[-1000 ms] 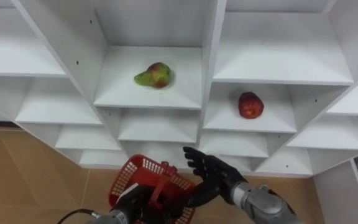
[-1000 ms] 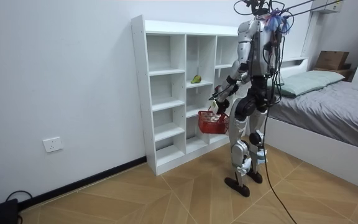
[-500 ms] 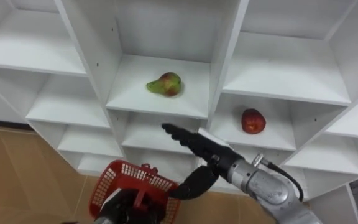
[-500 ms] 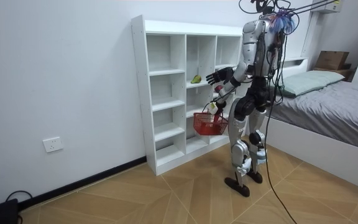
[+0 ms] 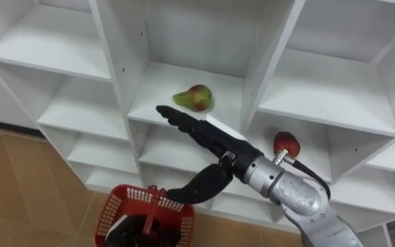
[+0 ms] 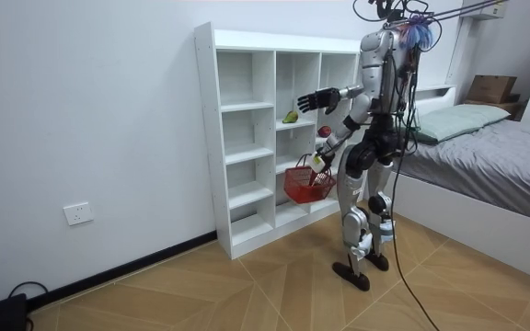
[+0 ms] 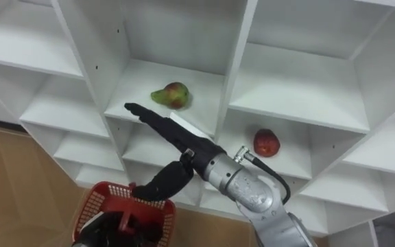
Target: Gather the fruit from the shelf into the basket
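Note:
A green-red pear point(image 5: 194, 98) lies on a middle shelf of the white closet point(image 5: 118, 62). A red apple point(image 5: 286, 144) sits one compartment to the right and lower. My right hand point(image 5: 211, 139) is open, fingers stretched out level with the front edge of the pear's shelf, just below and in front of the pear without touching it. My left hand point(image 5: 134, 231) is shut on the handle of a red mesh basket point(image 5: 125, 200), which hangs low before the bottom shelves. In the room view I stand facing the closet point(image 6: 247, 138) with the right hand point(image 6: 313, 99) raised.
Vertical dividers point(image 5: 269, 65) stand on both sides of the pear's compartment. Wooden floor point(image 5: 19, 185) lies below the closet. In the room view a bed point(image 6: 486, 156) is close behind me on the room view's right.
My right hand has risen from above the basket to the pear's shelf and reached toward it. The basket has swung nearer the closet. The eye view has shifted too.

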